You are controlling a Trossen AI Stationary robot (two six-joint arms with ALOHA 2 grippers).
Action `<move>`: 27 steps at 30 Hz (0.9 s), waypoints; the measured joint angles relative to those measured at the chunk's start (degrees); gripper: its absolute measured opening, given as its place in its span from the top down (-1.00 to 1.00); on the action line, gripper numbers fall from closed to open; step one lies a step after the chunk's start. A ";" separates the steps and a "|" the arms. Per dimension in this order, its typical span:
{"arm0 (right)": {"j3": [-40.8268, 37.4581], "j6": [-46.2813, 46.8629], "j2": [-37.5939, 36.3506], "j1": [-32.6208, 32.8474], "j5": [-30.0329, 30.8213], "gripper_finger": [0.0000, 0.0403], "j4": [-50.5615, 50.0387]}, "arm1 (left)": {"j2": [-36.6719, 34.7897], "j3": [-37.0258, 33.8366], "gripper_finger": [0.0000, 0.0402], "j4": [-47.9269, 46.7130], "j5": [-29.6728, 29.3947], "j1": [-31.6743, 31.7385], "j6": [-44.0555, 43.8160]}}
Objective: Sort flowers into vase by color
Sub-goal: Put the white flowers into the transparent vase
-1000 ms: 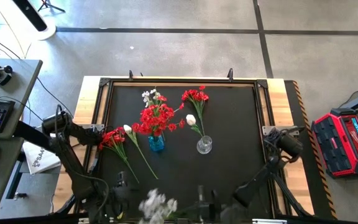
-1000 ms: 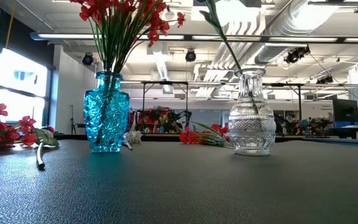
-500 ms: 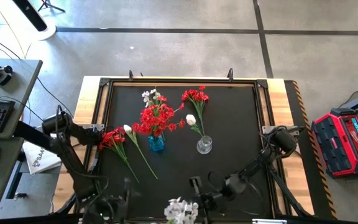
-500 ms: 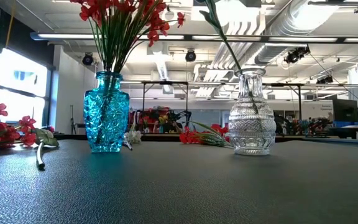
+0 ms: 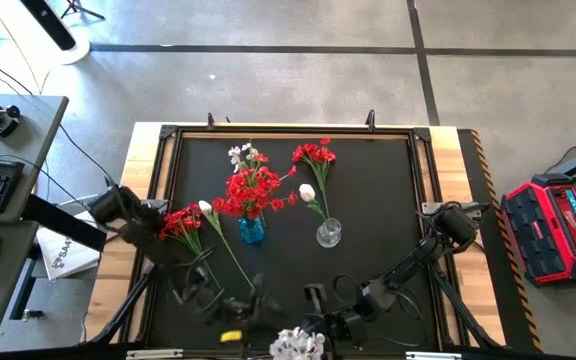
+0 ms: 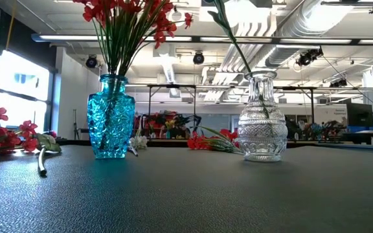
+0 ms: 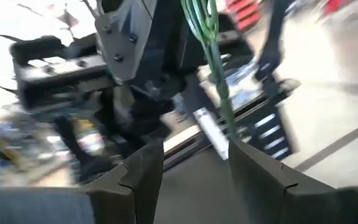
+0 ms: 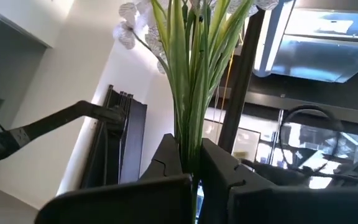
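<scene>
Red blooms already fill the blue vase (image 5: 251, 231), 1 white in the clear vase (image 5: 329, 234) — loose sprigs (image 5: 183, 222) remain beside the blue vase. Right gripper (image 8: 190, 163) jaws clench the white bunch (image 5: 298, 344) at the near edge; left gripper (image 7: 191, 163) jaws gape around its stems.

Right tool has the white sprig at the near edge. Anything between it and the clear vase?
Nothing visible on the mat between them. The white sprig sits in the right tool near the front edge; the clear vase stands farther back, already holding one white flower. The left tool hovers open beside the sprig, off that line.
</scene>
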 joint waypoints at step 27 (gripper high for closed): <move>0.02 -3.94 -0.07 -0.26 5.98 1.00 -4.76 | -0.04 0.50 0.08 0.72 11.99 5.50 -10.89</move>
